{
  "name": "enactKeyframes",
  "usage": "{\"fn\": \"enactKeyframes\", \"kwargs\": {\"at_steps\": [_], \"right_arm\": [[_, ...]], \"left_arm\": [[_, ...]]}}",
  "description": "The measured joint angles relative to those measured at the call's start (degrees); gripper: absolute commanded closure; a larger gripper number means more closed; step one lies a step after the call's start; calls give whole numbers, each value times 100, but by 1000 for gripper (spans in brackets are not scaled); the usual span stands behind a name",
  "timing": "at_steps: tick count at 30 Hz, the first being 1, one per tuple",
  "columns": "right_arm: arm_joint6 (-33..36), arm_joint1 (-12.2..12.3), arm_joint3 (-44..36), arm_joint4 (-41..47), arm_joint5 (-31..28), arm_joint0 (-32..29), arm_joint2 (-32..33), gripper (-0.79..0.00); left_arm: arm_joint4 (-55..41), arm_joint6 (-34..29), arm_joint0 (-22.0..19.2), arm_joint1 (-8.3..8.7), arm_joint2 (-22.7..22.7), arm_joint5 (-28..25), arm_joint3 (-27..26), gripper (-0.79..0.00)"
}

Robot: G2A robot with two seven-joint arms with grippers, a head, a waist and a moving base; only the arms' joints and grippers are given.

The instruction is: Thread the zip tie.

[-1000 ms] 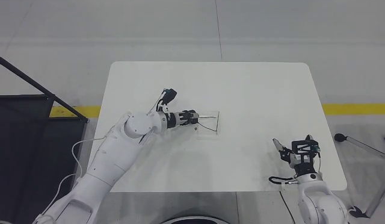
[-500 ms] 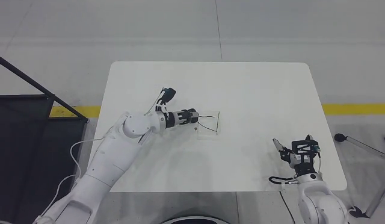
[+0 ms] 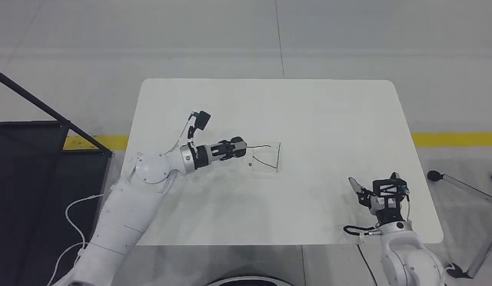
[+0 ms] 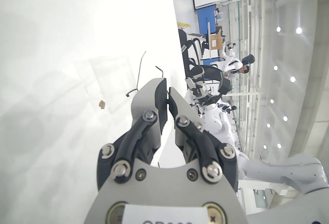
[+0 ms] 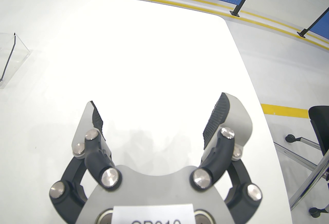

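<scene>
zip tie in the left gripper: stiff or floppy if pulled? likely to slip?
Probably springy, not limp: the zip tie keeps angled bends instead of lying slack. As a thin strand it is likely very light, and the left gripper already holds it in the air, off the clear stand. It looks narrow and smooth, so it could slip between the shut pads.

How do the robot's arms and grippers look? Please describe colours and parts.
The arms have smooth white rounded shells. The left gripper and right gripper match: silver-grey base plate, black links with silver bolts, grey fingers with black ribbed pads, a white label. A black cable loops at the right wrist.
</scene>
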Motion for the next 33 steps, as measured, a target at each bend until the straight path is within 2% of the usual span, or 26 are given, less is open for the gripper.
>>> {"fn": "enactKeyframes", "kwargs": {"at_steps": [4,8,12,18,30,33], "right_arm": [[265,8,-106,490,-339,-10,205,-785],[999,44,-444,1112,-871,-86,515,-785],[1714,60,-907,1523,-1282,-135,480,-785],[2848,71,-1474,2189,-1547,-32,230,-785],[2906,73,-1487,2232,-1561,-23,236,-785],[2997,78,-1351,2593,-1852,16,160,-785]], "left_arm": [[-337,-317,189,55,-183,-198,-191,0],[-375,-417,353,101,-287,-331,-388,0],[-526,-517,489,136,-376,-458,-511,0],[-630,-643,724,207,-579,-674,-732,0],[-656,-678,799,232,-665,-733,-777,0],[-832,-644,840,221,-612,-698,-823,0]]}}
